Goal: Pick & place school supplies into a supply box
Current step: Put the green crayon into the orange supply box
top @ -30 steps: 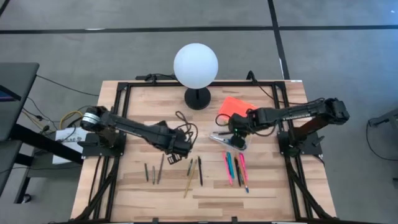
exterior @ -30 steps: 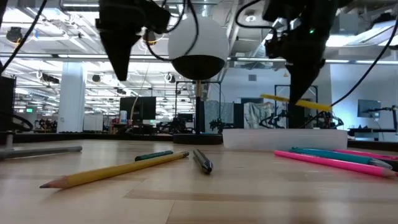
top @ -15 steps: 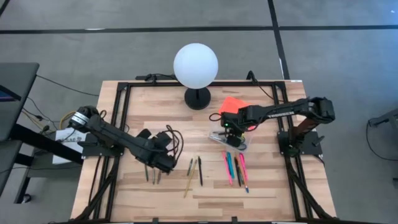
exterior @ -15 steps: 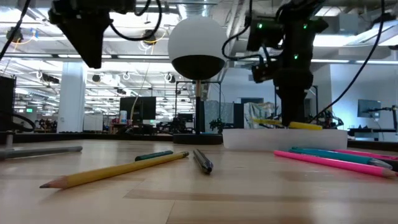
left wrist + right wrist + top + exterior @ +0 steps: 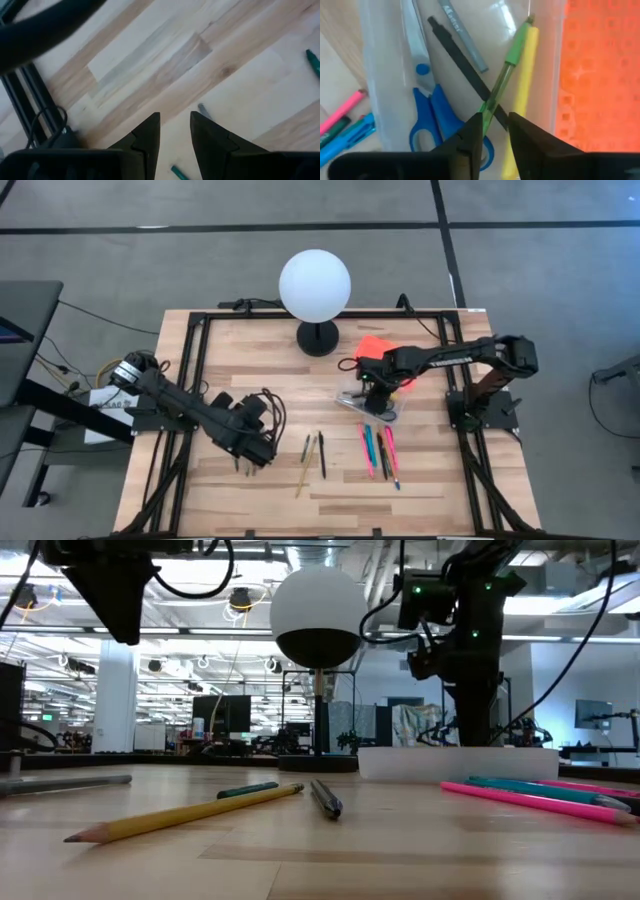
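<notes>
The supply box (image 5: 366, 404), a clear case with its orange lid (image 5: 378, 348) swung open, sits right of the table's middle. Inside it lie blue scissors (image 5: 427, 117), a black pen (image 5: 462, 67), a grey pen (image 5: 465, 40), a green pen (image 5: 507, 75) and a yellow marker (image 5: 522, 90). My right gripper (image 5: 495, 122) points down into the box, open, with nothing between its fingers. My left gripper (image 5: 175, 125) hovers open above three pens (image 5: 238, 463) at the table's left. A grey pen tip (image 5: 202, 109) shows just beyond its fingers.
A yellow pencil (image 5: 303, 477), a green pen (image 5: 307, 446) and a black pen (image 5: 322, 456) lie mid-table. Pink, teal and blue pens (image 5: 378, 450) lie in front of the box. A white globe lamp (image 5: 315, 285) stands at the far middle.
My right gripper has sunk into the box and opened, letting go of the yellow marker, which now lies inside. My left gripper has moved toward the table's left and near edge, rolling about its own line, and stays open.
</notes>
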Motion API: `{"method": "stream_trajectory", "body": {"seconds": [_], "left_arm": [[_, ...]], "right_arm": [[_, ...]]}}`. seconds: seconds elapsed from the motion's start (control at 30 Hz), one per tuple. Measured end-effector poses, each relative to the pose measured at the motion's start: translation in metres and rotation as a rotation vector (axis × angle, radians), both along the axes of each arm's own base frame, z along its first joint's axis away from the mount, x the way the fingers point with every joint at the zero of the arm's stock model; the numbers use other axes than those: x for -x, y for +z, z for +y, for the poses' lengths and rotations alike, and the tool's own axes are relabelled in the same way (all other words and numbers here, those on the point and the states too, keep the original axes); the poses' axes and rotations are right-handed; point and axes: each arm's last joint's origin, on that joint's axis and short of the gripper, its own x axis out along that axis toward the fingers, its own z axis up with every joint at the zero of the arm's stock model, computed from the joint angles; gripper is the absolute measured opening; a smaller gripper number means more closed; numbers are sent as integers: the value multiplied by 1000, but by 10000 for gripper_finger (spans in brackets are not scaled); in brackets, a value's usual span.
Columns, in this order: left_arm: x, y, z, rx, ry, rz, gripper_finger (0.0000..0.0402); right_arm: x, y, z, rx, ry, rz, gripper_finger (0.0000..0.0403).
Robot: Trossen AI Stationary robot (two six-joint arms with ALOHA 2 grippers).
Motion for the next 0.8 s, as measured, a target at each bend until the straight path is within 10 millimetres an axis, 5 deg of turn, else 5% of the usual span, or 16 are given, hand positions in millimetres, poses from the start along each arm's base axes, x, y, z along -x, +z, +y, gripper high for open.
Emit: {"method": "stream_trajectory", "body": {"seconds": [0.2,0.57,0.8], "left_arm": [[8,0,-14,33,80,-41,102],[39,-2,-55,95,361,-216,102],[48,-30,-72,226,437,-211,102]], "right_arm": [[8,18,3,-18,-13,-57,120],[40,81,22,50,19,-337,125],[63,112,30,62,47,-516,123]]}}
